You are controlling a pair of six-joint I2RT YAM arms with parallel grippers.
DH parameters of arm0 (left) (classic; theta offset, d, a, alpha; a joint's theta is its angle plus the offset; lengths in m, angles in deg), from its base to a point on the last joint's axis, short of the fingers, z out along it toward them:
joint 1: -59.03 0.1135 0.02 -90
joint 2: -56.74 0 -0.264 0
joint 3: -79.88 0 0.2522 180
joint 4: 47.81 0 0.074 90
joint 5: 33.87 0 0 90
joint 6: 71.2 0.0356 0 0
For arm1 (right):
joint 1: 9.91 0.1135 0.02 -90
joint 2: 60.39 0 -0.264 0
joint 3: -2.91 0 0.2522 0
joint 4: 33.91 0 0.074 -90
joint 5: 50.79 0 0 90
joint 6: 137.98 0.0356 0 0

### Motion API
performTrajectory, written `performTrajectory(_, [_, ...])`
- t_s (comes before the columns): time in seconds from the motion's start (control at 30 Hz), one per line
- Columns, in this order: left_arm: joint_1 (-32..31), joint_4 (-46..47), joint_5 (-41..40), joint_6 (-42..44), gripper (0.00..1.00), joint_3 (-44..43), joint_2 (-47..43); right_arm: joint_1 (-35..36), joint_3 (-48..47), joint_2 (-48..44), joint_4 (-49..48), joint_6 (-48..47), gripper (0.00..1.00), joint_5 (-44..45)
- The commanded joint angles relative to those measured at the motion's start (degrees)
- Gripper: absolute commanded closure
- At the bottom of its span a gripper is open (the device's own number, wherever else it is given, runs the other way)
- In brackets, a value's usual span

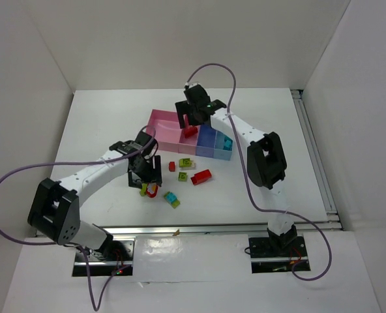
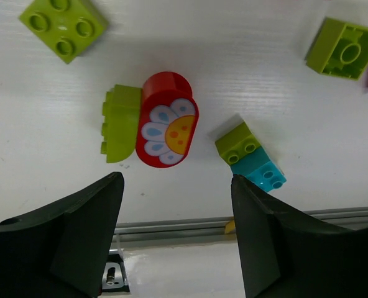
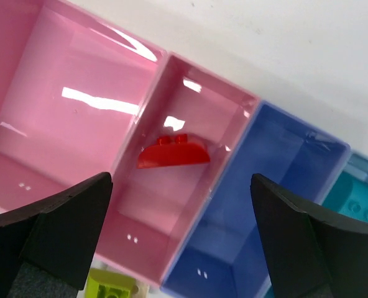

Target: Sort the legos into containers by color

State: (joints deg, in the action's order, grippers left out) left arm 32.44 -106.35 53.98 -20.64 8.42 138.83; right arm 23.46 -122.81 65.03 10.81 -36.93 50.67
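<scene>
Red flower brick (image 2: pixel 167 121) lies on the desk (image 1: pixel 102 117), with a lime arch (image 2: pixel 120 122) touching its side. Left claw (image 2: pixel 176 186) hangs over them, spread wide and holding nothing, both fingers on the near side of the pair.

Risk: if it drops and closes here it likely pinches both bricks, or knocks the lime one aside. Two colours would then go into one bin.

Lime-teal pair (image 2: pixel 249 155) sits just beside the flower brick and looks stuck together, though the joint is hard to make out. Picked as one, it mis-sorts. Other lime bricks and a red one lie further out on the desk.

A red arch (image 3: pixel 173 153) already lies in the small pink bin (image 3: pixel 148 245). Right claw (image 3: pixel 181 186) is above that bin, wide and empty. The bin is narrow, so a drop from here could clip its walls and shove the joined row.

Poses, from the top camera: the left arm reaches forward and low, wrist pointing down over the loose bricks. The right arm stretches out over the bins, wrist turned down.
</scene>
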Motion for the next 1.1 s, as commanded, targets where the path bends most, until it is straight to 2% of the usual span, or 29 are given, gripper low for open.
performTrajectory(0.0, [-3.7, 0.9, -2.8, -1.5, 0.20, -1.1, 2.3, -0.9, 3.0, -8.9, 0.1, 1.0, 0.01, 3.5])
performTrajectory(0.17, [-5.0, 2.0, -5.1, -2.0, 0.20, -8.2, 7.1, -4.4, 15.4, -20.0, -1.2, 4.4, 0.06, 4.2])
performTrajectory(0.23, [-5.0, 3.6, -4.4, -2.0, 0.16, -9.7, 9.9, -5.8, 19.0, -23.0, -1.2, 5.6, 0.08, 4.2])
performTrajectory(0.4, [-5.0, 7.5, -3.0, -5.5, 0.19, -15.4, 16.3, -8.2, 28.2, -30.8, -1.2, 7.8, 0.09, 4.2])
performTrajectory(0.63, [-5.0, 7.5, -5.5, -5.6, 0.30, -24.6, 27.0, -11.4, 31.4, -35.9, 2.3, 8.3, 0.10, 5.2])
performTrajectory(0.83, [-5.0, 5.7, -10.2, -6.8, 0.40, -27.5, 29.7, -13.2, 32.1, -36.5, 3.1, 7.8, 0.10, 5.2])
performTrajectory(1.07, [-4.4, 5.1, -10.8, -7.8, 0.38, -25.6, 29.6, -13.2, 32.6, -35.3, 3.1, 7.8, 0.10, 4.1])
